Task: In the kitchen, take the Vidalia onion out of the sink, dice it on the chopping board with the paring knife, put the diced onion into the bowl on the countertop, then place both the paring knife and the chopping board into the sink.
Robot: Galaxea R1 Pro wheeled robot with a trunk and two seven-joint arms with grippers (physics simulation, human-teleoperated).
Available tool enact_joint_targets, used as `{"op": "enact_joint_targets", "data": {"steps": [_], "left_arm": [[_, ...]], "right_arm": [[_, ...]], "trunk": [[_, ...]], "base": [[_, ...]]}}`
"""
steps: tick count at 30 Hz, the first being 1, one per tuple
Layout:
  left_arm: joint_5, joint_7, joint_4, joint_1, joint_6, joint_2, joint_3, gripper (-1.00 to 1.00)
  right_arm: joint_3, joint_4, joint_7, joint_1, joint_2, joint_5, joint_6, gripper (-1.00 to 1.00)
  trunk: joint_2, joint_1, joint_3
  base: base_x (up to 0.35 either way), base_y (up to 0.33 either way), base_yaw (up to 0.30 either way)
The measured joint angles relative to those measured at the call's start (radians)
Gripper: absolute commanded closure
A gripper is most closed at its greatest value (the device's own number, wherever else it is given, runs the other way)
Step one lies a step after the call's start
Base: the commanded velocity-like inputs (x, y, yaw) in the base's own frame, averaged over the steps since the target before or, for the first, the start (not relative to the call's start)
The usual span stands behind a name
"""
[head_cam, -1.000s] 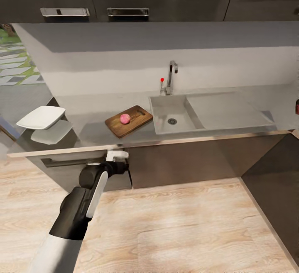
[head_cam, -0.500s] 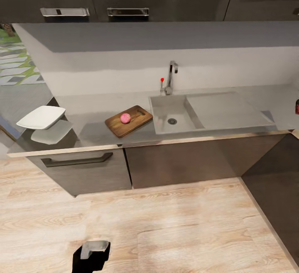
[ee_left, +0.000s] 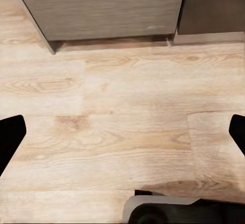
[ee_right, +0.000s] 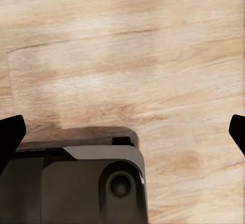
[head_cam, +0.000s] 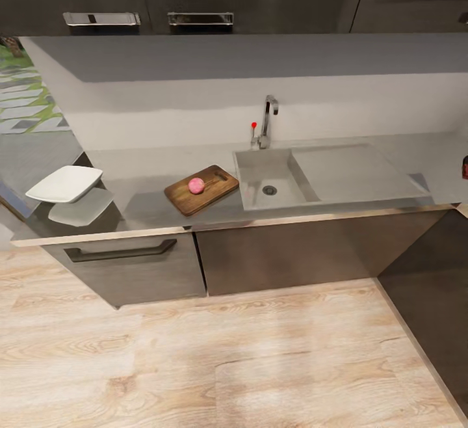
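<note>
Both grippers are spread wide with nothing in them. In the left wrist view the left gripper (ee_left: 122,137) has its two black fingertips (ee_left: 10,139) sitting at opposite edges, hanging over pale wood-plank floor (ee_left: 127,101), with the dark grey cabinet fronts (ee_left: 102,6) just past it. The right gripper (ee_right: 122,132) is the same deal: tips far apart, pointed down at the floor, and there's a dark rounded piece of the robot's base (ee_right: 76,183) right under it.

Up on the long glossy grey countertop (head_cam: 143,168) in the head view, the small round pink-magenta Vidalia onion (head_cam: 195,185) is sitting on the brown wooden chopping board (head_cam: 201,190), roughly mid-board. So it's well apart from both grippers, which are down at floor level.

The board lies diagonally, long axis running from the near left to the far right, slot handle hole at the far end, nearest the rectangular stainless-steel sink (head_cam: 270,177). Its corner is just beside the sink's rim. The basin holds nothing I can make out besides its round dark drain (head_cam: 269,190); the chrome tap (head_cam: 267,120) with red knob stands behind it.

The shallow white squarish bowl (head_cam: 64,183) sits at the far left end of the counter, with nothing in it that I can see. Can't spot the knife anywhere.
</note>
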Motion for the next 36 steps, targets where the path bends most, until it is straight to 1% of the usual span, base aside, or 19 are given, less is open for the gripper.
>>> {"op": "enact_joint_targets", "data": {"steps": [5,7,12,22,36], "left_arm": [[0.000,0.000,0.020,0.000,-0.009,-0.001,-0.001,-1.00],[0.001,0.000,0.044,0.000,-0.009,-0.001,0.001,-1.00],[0.001,-0.001,0.088,0.000,-0.009,-0.004,0.002,-1.00],[0.002,0.000,0.105,0.000,-0.008,-0.005,0.002,-1.00],[0.001,-0.002,0.154,-0.001,-0.008,-0.011,0.003,-1.00]], "right_arm": [[0.000,0.016,0.000,0.000,0.003,0.000,-0.001,-1.00],[-0.001,0.033,0.000,0.000,0.004,0.000,-0.001,-1.00],[-0.002,0.040,-0.001,0.000,0.004,0.000,-0.002,-1.00],[-0.003,0.043,-0.002,0.000,0.001,-0.002,-0.047,-1.00],[-0.001,0.043,-0.001,0.000,0.001,0.000,-0.052,-1.00]], "trunk": [[0.000,0.000,0.000],[0.000,0.000,0.000],[0.000,0.000,0.000],[0.000,0.000,0.011],[0.000,0.000,0.029]], "base": [[0.000,0.000,0.000],[0.000,0.000,0.000],[0.000,0.000,-0.050],[0.000,0.000,-0.174],[0.000,0.000,-0.190]]}}
